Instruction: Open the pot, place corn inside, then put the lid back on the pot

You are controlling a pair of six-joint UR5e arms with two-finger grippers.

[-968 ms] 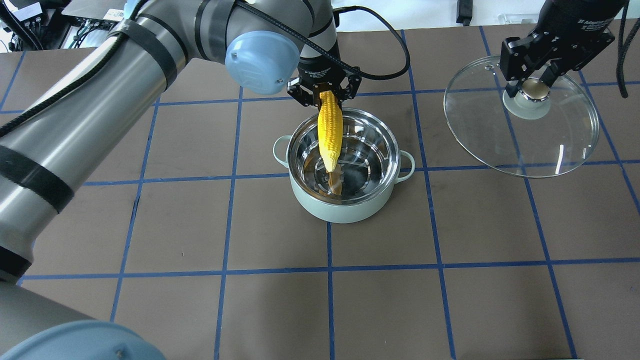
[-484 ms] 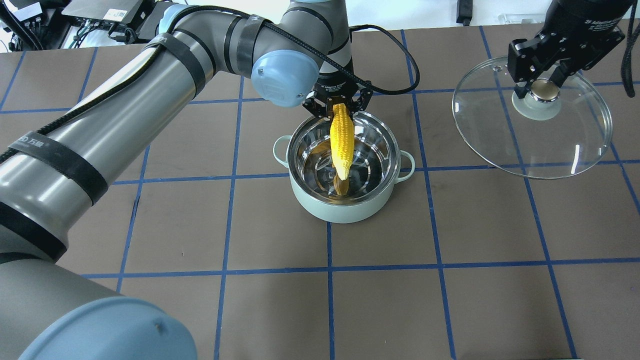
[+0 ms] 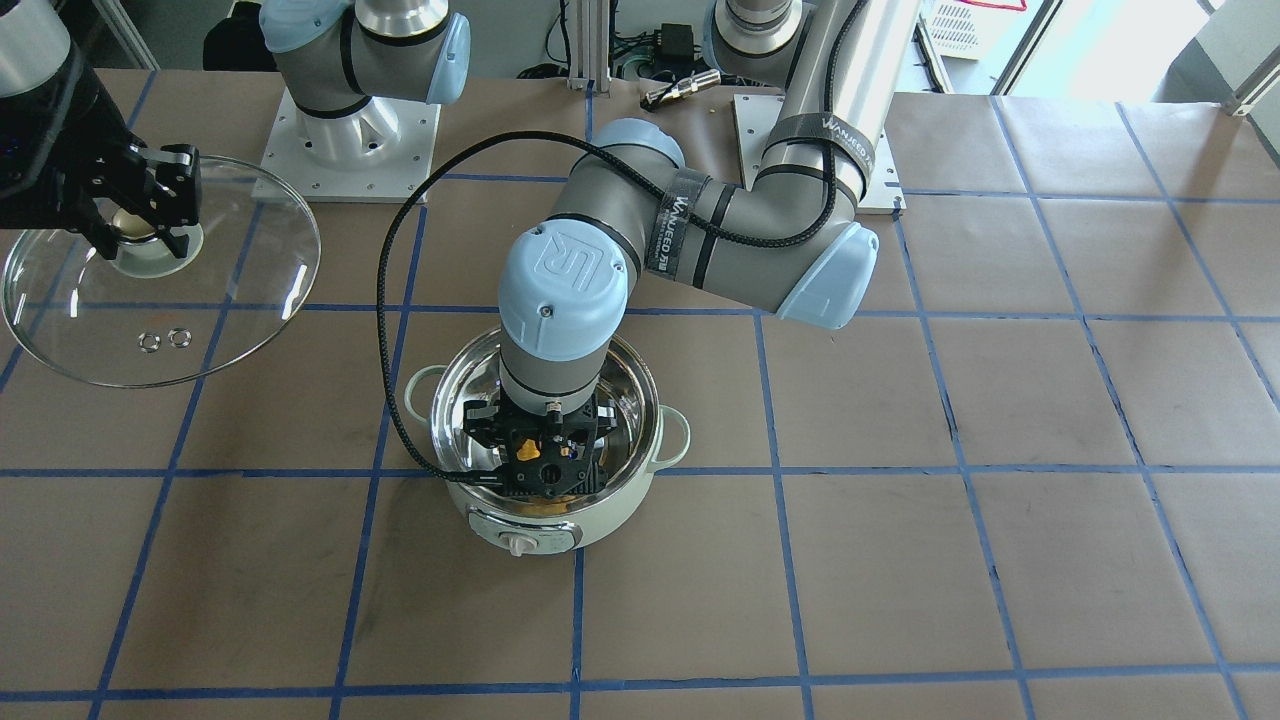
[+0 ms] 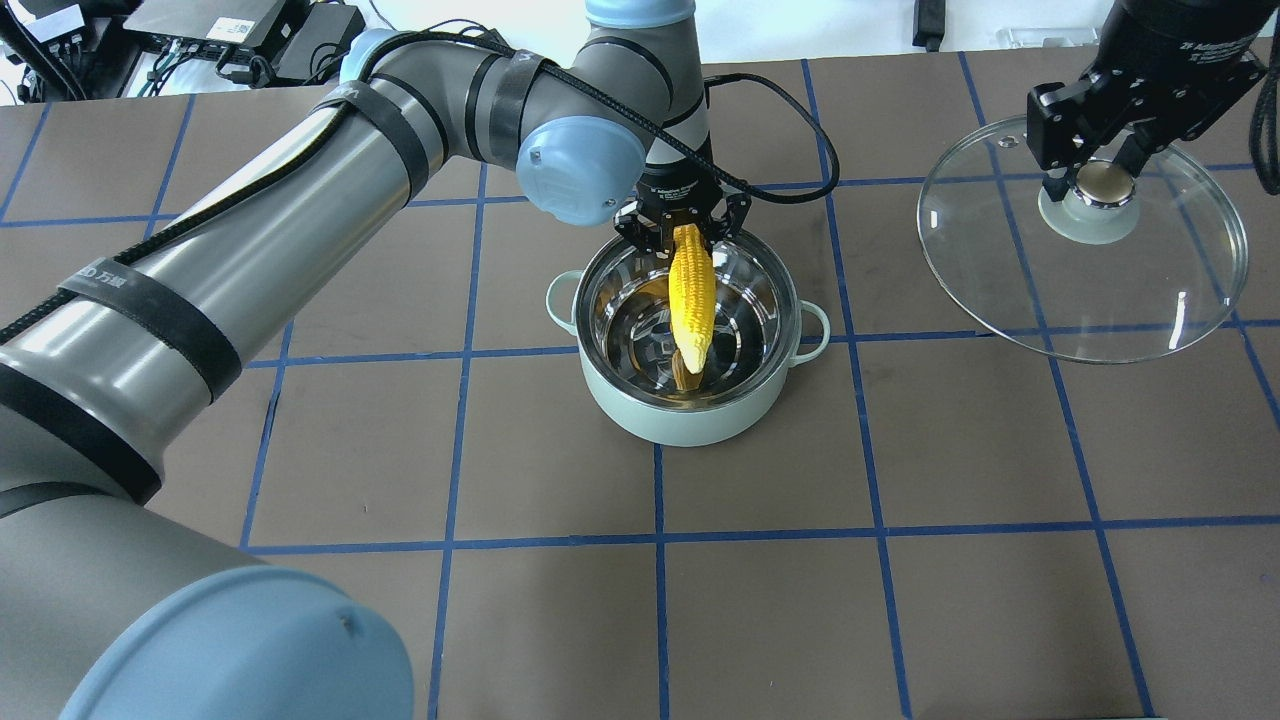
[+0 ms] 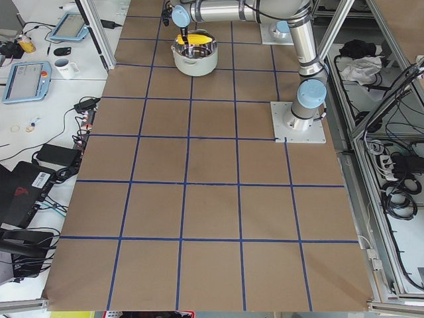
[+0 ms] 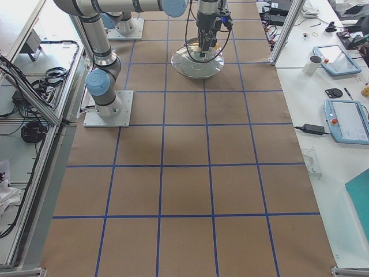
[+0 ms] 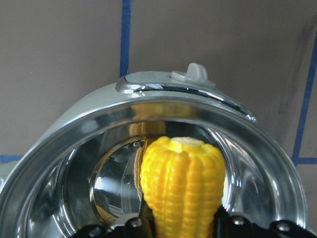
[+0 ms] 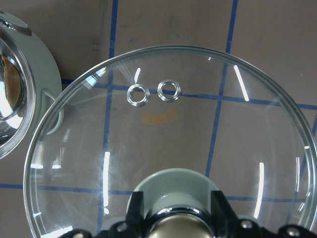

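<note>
Overhead camera: your left gripper (image 4: 686,230) pinches the blunt end of the bright yellow tapered corn cob (image 4: 694,300), which is held about level, its point toward you, over the round mint-green pot with a shiny steel bowl (image 4: 680,425). Compared with half a second ago, the gripper is slightly further right and lower and the cob's tip is closer to the bowl. You cannot tell whether it touches the steel. Your right gripper (image 4: 1100,182) is clamped on the beige ball knob (image 4: 1106,184) of the round clear glass lid (image 4: 1100,300) and holds it tilted. The lid has moved a little further right of the pot than a second ago, with a strip of brown, blue-taped table cover (image 4: 900,450) between them.
Front camera: the left wrist and claw cover most of the pot's mouth, so you see only a sliver of yellow between the black fingers. The white control knob (image 3: 517,545) faces this camera. The lid hangs at the view's left by its knob.
Left-end camera: the pot is far off and small, with yellow showing above its rim under the arm.
Right-end camera: the lid is tilted under the right arm's claw.
Left wrist camera: the cob fills the gap between the two fingers. Its far end points across the steel bowl, and its reflection shows on the wall.
Right wrist camera: black fingers press both sides of the knob. Two metal vent rings (image 8: 153,92) sit in the glass, and the pot's loop handle (image 8: 52,119) shows through the lid's edge.
</note>
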